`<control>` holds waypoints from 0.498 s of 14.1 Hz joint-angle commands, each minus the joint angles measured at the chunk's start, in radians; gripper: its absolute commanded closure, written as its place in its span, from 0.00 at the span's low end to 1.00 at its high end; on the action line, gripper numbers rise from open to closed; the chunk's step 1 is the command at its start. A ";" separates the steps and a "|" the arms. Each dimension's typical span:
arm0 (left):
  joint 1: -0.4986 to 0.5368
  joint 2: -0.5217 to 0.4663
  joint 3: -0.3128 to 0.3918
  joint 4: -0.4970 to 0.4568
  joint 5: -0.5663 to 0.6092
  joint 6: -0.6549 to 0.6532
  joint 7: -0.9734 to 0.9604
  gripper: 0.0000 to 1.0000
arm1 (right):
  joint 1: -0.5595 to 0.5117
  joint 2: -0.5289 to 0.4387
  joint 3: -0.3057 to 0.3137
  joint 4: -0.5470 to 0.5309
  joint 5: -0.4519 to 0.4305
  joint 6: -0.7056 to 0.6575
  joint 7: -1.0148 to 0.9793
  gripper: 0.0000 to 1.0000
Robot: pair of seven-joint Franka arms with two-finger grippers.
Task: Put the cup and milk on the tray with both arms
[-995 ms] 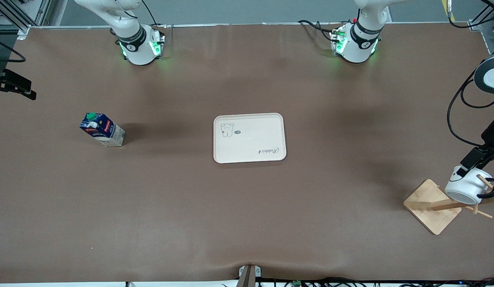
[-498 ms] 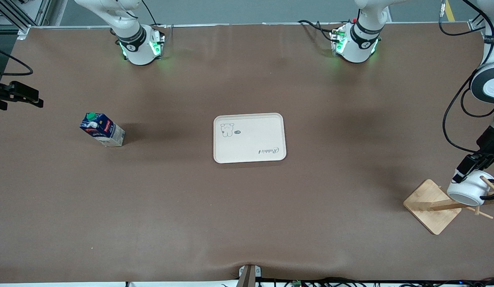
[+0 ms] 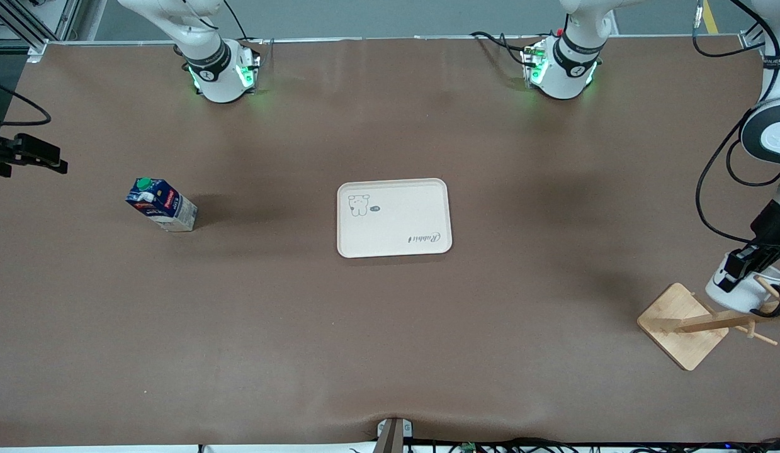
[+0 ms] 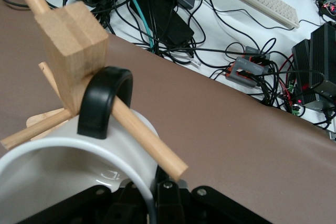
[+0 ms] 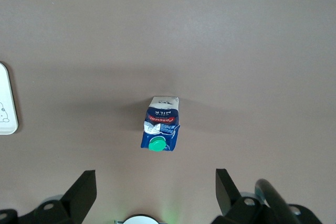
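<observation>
The white cup [image 3: 734,296] hangs tilted on a peg of the wooden rack [image 3: 679,327] at the left arm's end of the table. My left gripper [image 3: 744,265] is shut on its rim. In the left wrist view the cup [image 4: 47,182] fills the lower part, its black handle [image 4: 102,100] looped on a peg [image 4: 142,129], and the left gripper [image 4: 151,203] pinches the rim wall. The milk [image 3: 162,204] stands toward the right arm's end. My right gripper [image 3: 43,157] is open in the air above that end; its wrist view shows the right gripper [image 5: 155,198] empty above the milk [image 5: 161,124]. The tray [image 3: 396,217] lies mid-table, empty.
The rack's square wooden base sits near the table's edge at the left arm's end, with thin pegs [image 3: 751,322] sticking out. The tray's edge [image 5: 6,103] shows in the right wrist view. Cables and electronics [image 4: 247,69] lie off the table.
My left gripper has moved a little toward the front camera with the cup, sliding it along the peg. My right gripper has shifted slightly toward the milk.
</observation>
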 commanded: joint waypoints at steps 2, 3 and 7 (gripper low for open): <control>0.003 -0.050 -0.013 -0.003 -0.005 -0.055 0.016 1.00 | -0.019 0.032 0.014 0.010 0.007 0.016 -0.007 0.00; 0.003 -0.063 -0.015 -0.003 -0.005 -0.081 0.012 1.00 | -0.019 0.034 0.014 0.009 0.009 0.016 -0.006 0.00; 0.003 -0.115 -0.035 -0.003 0.122 -0.156 -0.060 1.00 | -0.020 0.057 0.014 0.001 0.013 0.006 -0.004 0.00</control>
